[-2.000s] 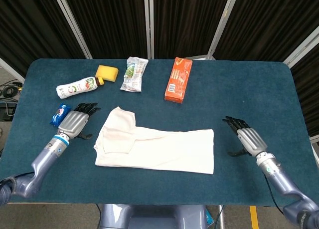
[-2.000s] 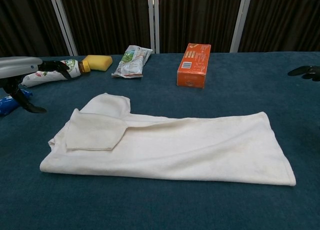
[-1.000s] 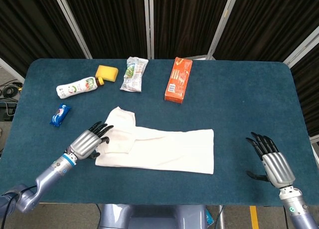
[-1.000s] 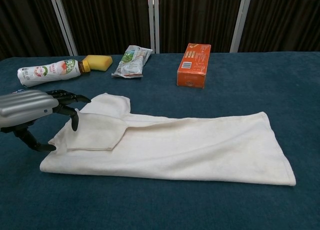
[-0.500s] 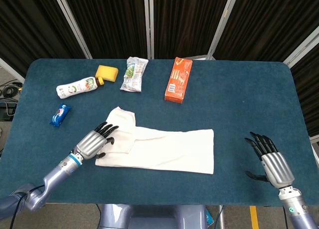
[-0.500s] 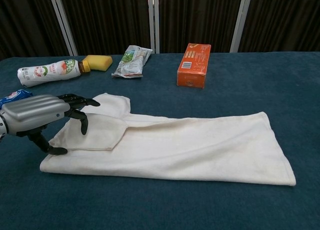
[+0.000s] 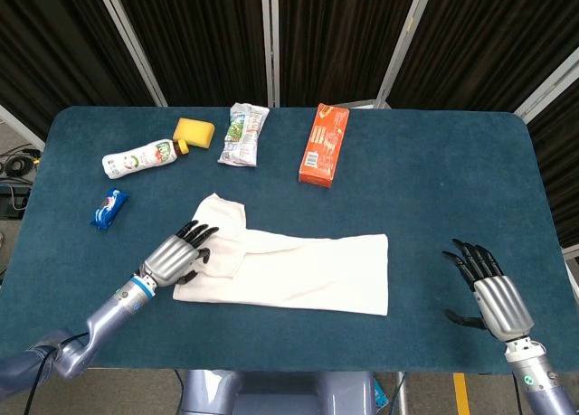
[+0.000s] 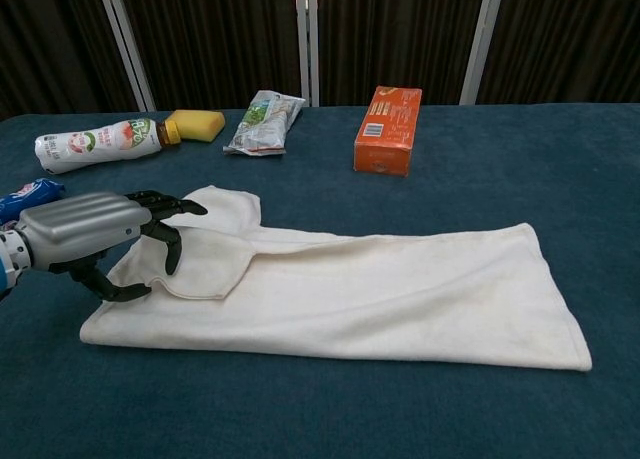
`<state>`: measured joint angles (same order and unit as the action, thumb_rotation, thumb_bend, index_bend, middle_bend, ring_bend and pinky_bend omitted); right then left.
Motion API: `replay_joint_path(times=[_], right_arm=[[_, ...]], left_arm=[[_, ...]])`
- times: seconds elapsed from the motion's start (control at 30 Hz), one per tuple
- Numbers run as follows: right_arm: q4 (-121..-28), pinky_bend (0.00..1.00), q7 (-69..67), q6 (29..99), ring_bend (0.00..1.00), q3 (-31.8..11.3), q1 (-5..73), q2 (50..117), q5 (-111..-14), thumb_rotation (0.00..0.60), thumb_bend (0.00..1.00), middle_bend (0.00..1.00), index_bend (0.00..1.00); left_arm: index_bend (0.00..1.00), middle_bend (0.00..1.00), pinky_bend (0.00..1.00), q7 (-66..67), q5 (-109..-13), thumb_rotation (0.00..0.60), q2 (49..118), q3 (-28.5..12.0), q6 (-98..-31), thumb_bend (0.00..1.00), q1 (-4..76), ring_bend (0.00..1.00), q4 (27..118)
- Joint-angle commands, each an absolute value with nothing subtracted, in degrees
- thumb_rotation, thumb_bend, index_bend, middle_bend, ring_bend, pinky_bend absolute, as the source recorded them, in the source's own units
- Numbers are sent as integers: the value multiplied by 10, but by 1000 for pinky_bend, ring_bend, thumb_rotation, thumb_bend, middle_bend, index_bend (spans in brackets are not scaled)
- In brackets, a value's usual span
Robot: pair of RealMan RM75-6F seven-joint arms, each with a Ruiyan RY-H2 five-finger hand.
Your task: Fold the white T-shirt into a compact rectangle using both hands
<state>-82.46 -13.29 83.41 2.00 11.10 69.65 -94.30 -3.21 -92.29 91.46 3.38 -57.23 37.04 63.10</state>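
Centrally, one white cotton T-shirt (image 7: 285,266), already folded into a long soft strip with a sleeve flap doubled over its left end, lies on the dark blue felt-like table (image 7: 434,180). Two metallic hands: the left hand (image 7: 172,256) sits at the shirt's left edge, dark fingers (image 8: 160,229) curled over the cloth, though whether it grips the cloth I cannot tell; the right hand (image 7: 493,293), lower right of the head view, is empty with fingers spread. Along the upper frame: one orange cardboard box (image 7: 324,144), one crinkled green-white snack packet (image 7: 244,133), one yellow sponge block (image 7: 194,131), one white plastic bottle (image 7: 140,158), one small blue wrapper (image 7: 109,206).
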Motion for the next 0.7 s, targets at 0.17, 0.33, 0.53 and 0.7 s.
replay_joint_path(times=[0.17, 0.33, 0.53, 0.7], right_arm=[[-824, 0, -133, 835, 0, 19, 110, 696, -945, 600, 20, 0, 166], [-825, 0, -132, 835, 0, 18, 109, 696, -946, 600, 19, 0, 172], [-825, 0, -129, 835, 0, 18, 108, 697, -948, 600, 20, 0, 176], [-824, 0, -126, 832, 0, 17, 108, 698, -947, 600, 19, 0, 178]], left_arm=[[533, 0, 0, -42, -919, 600, 908, 32, -570, 553, 374, 0, 640], [585, 0, 0, -40, -914, 600, 905, 30, -564, 558, 376, 0, 646], [669, 0, 0, -68, -895, 600, 906, 15, -561, 558, 378, 0, 659], [695, 0, 0, -112, -857, 600, 901, -21, -544, 560, 390, 0, 679]])
